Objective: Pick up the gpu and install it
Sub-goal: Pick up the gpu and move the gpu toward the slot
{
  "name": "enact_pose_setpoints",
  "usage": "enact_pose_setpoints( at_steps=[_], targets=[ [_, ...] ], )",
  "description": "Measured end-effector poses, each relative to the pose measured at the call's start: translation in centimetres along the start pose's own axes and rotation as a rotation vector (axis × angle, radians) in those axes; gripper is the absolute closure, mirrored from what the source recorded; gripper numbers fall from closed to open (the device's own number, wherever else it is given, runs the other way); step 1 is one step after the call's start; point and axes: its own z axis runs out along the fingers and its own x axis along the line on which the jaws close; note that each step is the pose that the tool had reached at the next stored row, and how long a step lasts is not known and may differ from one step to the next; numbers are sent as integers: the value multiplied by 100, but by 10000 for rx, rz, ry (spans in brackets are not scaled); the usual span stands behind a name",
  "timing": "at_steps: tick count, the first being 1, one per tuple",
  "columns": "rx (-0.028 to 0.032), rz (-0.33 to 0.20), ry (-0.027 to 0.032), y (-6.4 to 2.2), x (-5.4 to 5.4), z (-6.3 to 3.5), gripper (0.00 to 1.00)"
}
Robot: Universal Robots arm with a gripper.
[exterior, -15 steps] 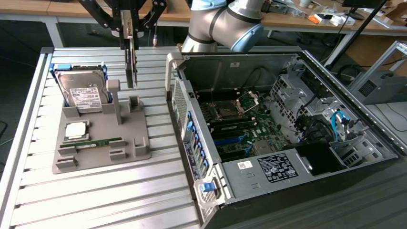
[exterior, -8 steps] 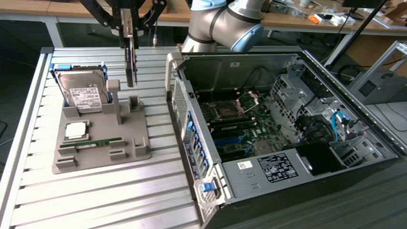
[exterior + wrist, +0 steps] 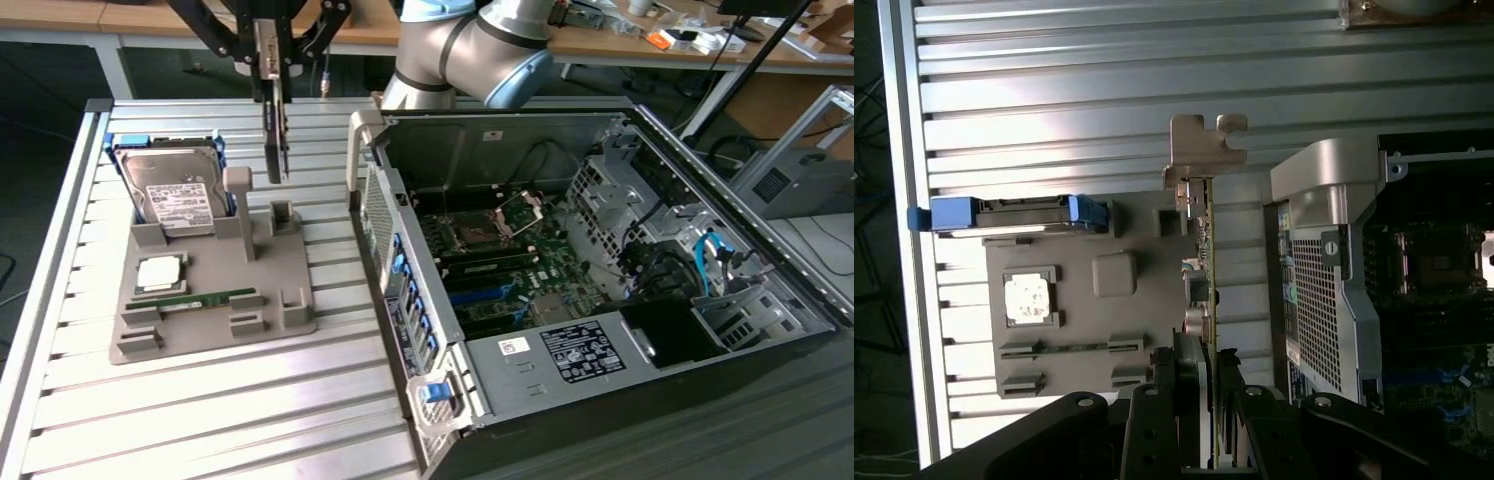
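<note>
The claw [image 3: 274,72] is clamped on the top edge of the graphics card [image 3: 276,135]. It holds the card in the air above the far end of a grey holder tray [image 3: 214,300]. The card hangs upright and edge-on, clear of the tray, with one of the tray's upright posts just below it. From the wrist camera, the claw [image 3: 1199,385] grips the thin card [image 3: 1206,260] from both sides. The card's silver end bracket [image 3: 1204,150] is at the end farthest from the claw.

The tray lies on a slatted metal table [image 3: 200,420]. A silver hard drive [image 3: 174,190] with a white label leans in a blue-edged slot at the tray's far corner, on the exterior view's left. Nearer the camera, a square processor chip [image 3: 160,272] lies flat in the tray. A narrow green memory stick [image 3: 194,298] lies just in front of the chip.

On the exterior view's right, an open computer case [image 3: 441,420] lies on its side, well apart from the card. Its circuit board [image 3: 494,250] faces upward. The robot arm [image 3: 467,50] reaches in from behind the case.
</note>
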Motion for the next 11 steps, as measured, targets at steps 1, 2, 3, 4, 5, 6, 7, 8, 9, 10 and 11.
enact_pose_setpoints(
  at_steps=[1, 2, 3, 4, 5, 6, 7, 8, 9, 10, 11],
  targets=[
    [0, 0, -1, -1, -5, 0, 73],
    [0, 0, 0, -2, -9, 0, 73],
    [0, 1, 0, -3, -14, 0, 73],
    [0, 0, 0, -5, -19, 0, 73],
    [1, 1, 0, -6, -23, 0, 73],
    [0, 0, 0, -7, -29, 0, 73],
    [1, 1, 1, -7, -33, 0, 73],
    [1, 0, 1, -8, -38, 0, 73],
    [1, 0, 1, -8, -42, 0, 73],
    [2, 0, 1, -9, -49, 0, 73],
    [2, 0, 1, -9, -54, 0, 73]
  ],
)
